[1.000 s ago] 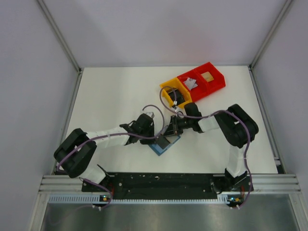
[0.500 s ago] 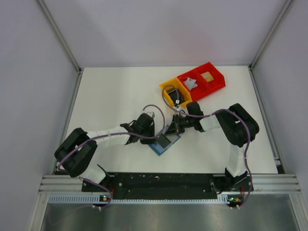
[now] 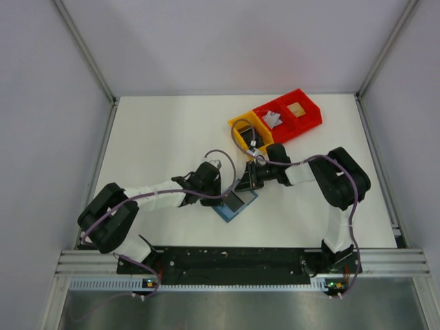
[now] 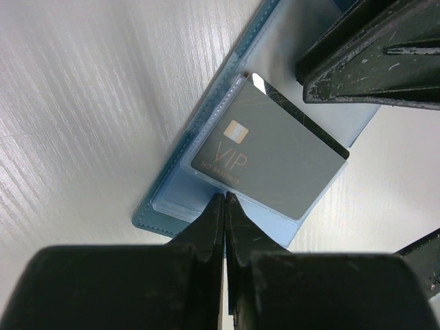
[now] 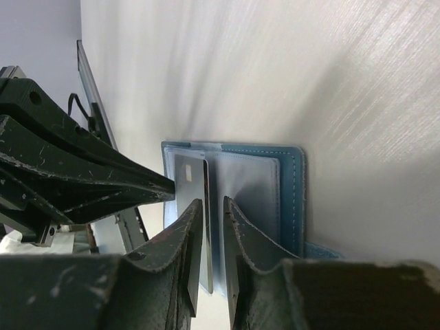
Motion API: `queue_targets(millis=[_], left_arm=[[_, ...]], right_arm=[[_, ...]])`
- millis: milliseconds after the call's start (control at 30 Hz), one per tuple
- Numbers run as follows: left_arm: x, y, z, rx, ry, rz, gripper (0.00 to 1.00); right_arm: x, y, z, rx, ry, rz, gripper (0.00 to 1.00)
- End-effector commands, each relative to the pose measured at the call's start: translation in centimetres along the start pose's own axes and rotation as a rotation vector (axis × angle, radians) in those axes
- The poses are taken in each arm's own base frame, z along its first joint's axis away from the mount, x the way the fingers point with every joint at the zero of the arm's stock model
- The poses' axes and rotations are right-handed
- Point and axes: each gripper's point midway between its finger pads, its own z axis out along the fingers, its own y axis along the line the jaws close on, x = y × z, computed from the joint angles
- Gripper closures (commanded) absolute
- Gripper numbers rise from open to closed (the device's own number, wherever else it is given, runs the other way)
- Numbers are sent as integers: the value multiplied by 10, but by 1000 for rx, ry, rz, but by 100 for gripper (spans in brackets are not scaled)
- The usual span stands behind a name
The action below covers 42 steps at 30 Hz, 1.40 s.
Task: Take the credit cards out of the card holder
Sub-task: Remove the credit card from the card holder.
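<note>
Near the middle of the table's [image 3: 158,137] near edge the card holder [image 4: 175,196] lies open, and the left gripper [image 4: 223,199], fingers together, presses on its near flap. A grey credit card [image 4: 271,165] protrudes from the pocket. The right gripper [image 5: 212,203] straddles the card's edge with fingers slightly apart, contact unclear. By the far edge, bins [image 3: 275,122] hold indistinct items.
</note>
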Motion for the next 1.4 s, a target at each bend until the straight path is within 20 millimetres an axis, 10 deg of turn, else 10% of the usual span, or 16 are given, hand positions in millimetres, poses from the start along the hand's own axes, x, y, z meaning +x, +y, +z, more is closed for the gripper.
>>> queue_targets(millis=[0, 467, 1167, 1367], left_arm=[[20, 14, 1, -53, 66, 14, 100], [26, 17, 6, -62, 94, 18, 100], [28, 18, 8, -66, 105, 21, 100], [16, 9, -6, -35, 50, 13, 100]], right_arm=[[-6, 11, 7, -38, 8, -49, 81], [3, 2, 18, -20, 50, -51, 98], [11, 3, 20, -32, 96, -59, 89], [3, 7, 14, -42, 68, -61, 100]])
